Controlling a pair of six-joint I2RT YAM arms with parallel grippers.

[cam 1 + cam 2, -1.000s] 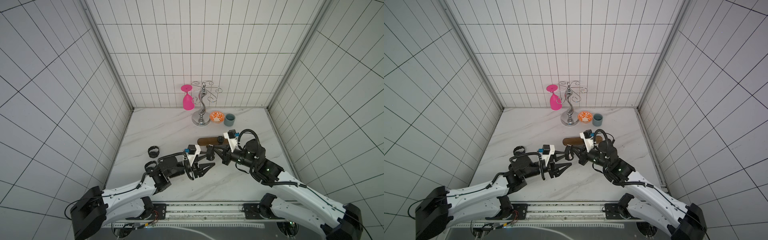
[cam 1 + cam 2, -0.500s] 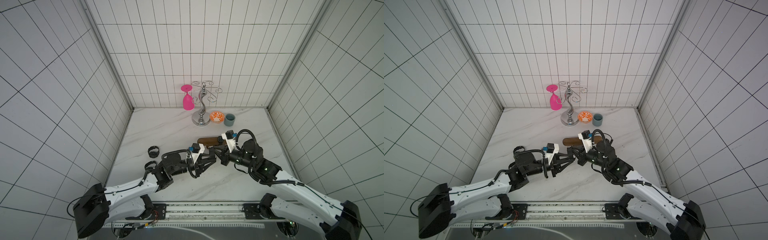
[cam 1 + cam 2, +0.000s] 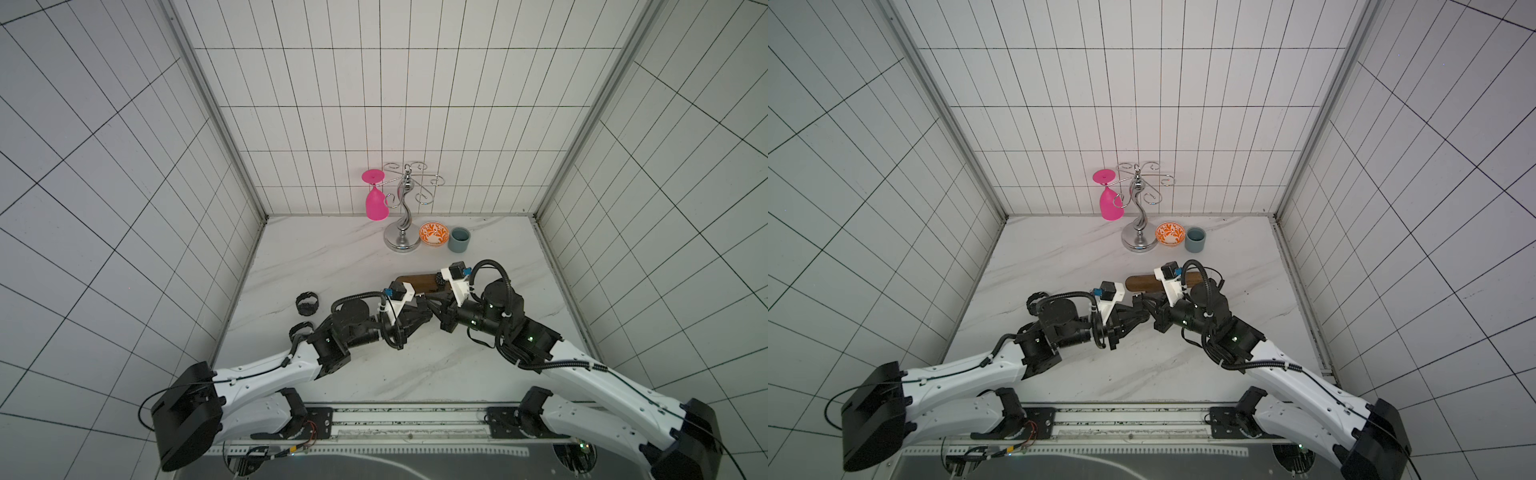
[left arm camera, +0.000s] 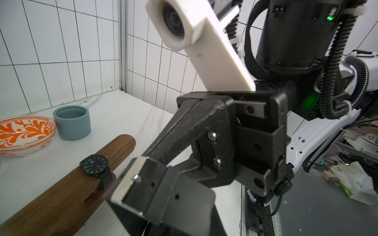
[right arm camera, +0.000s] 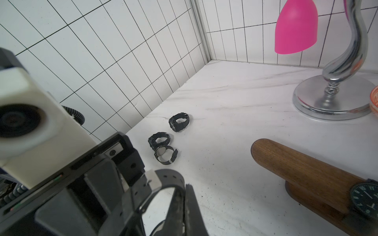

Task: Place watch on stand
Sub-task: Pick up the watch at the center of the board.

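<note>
Right wrist footage gives the only clear sight of the held watch [image 5: 165,189], a black strap with a silver buckle. Its dial is hidden, and in both top views it is lost between the two claws. The left claw [image 3: 424,321] is closed on the buckle end and the right claw [image 3: 437,311] on the strap's opposite part, tip to tip. Just beyond the claws the long brown wooden stand [image 3: 417,282] is seen, partly covered by the right arm's white camera mount [image 3: 457,286]. A black-dialled watch [image 4: 95,165] is already wrapped around it. Three spare black watches [image 5: 159,140] are scattered on the white marble tabletop [image 3: 332,257], outward of the left claw. Well beyond the stand, a chrome curly-armed rack [image 3: 402,232] with a pink glass [image 3: 377,205] hung upside down, an orange-patterned bowl [image 3: 433,233] and a grey-blue cup [image 3: 459,240] are grouped.
</note>
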